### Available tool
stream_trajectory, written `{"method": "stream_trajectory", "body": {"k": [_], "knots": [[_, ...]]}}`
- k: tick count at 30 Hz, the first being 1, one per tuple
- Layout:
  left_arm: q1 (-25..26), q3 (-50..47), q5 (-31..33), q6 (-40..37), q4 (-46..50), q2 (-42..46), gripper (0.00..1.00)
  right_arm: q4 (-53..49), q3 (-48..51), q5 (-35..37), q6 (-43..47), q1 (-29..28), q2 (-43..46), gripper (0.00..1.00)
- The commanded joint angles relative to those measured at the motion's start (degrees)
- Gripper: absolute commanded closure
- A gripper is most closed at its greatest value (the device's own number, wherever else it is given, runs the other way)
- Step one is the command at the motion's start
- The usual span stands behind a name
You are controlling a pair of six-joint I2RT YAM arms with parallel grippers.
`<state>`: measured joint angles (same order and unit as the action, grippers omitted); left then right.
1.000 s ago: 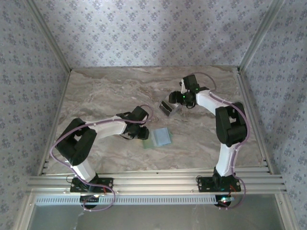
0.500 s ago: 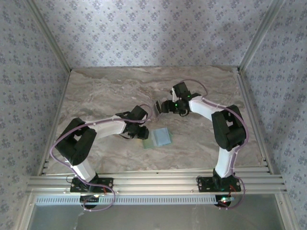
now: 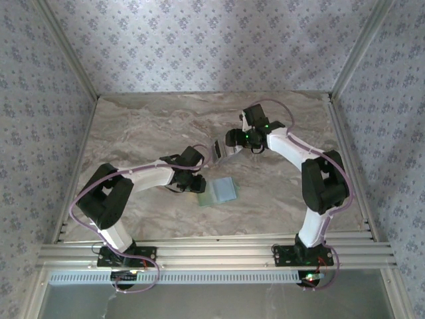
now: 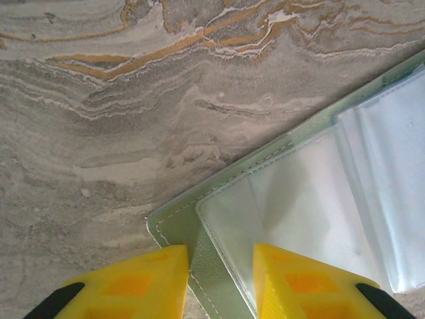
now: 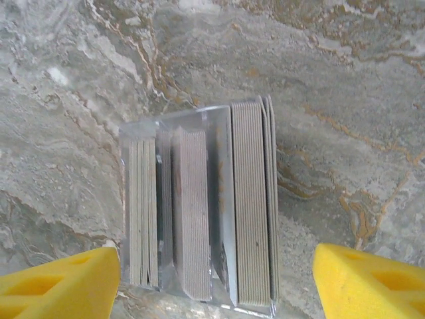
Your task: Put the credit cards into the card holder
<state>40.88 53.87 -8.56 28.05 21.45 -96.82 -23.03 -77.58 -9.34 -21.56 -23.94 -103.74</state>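
Note:
The card holder [image 3: 220, 190] lies flat on the marble, pale green with clear plastic sleeves [image 4: 312, 199] facing up. My left gripper [image 3: 196, 185] stands over its far-left corner. In the left wrist view the left gripper [image 4: 221, 282] is partly open: one yellow finger [image 4: 133, 282] sits at the green edge, the other [image 4: 302, 282] over the clear sleeve. The credit cards [image 3: 219, 150] stand on edge in several grey stacks [image 5: 199, 212] inside a clear case. My right gripper [image 3: 230, 143] hangs over them, wide open [image 5: 216, 289]. Its left finger [image 5: 60, 282] is close to the case's corner, its right finger [image 5: 372, 276] well apart.
The marble table [image 3: 146, 126] is walled by patterned panels on three sides. Aluminium rails [image 3: 212, 252] carrying both arm bases run along the near edge. Bare tabletop lies at the far left and right of the cards.
My right gripper shifted slightly left and rose a little over the card stack, and the stack now sits slightly further left. The left arm and the card holder have not moved.

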Motion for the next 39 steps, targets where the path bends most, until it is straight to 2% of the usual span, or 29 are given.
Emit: {"method": "stream_trajectory", "body": {"k": [1,9,20,32,39], "knots": [[-0.3,-0.1,-0.7,-0.5,-0.1,-1.0,0.69,-1.8,-2.4,-2.6,0.8,0.2,-2.3,0.22],[-0.4,-0.2,-1.2,-0.5,-0.3,-1.1,0.69,-2.8,-4.5,-2.2,1.0,0.4,-4.6,0.23],[-0.5,-0.2,-1.3,-0.5,-0.3,-1.3,0.69,-1.3,-3.9,-6.0,0.5,0.4,-4.0,0.29],[-0.5,-0.1,-1.5,-0.5,-0.3,-1.4,0.69,0.3,-2.9,-9.3,-0.1,1.0,-2.7,0.36],[-0.6,0.0,-1.4,-0.5,-0.2,-1.6,0.69,1.0,-2.1,-10.4,-0.7,1.8,-2.6,0.44]]}}
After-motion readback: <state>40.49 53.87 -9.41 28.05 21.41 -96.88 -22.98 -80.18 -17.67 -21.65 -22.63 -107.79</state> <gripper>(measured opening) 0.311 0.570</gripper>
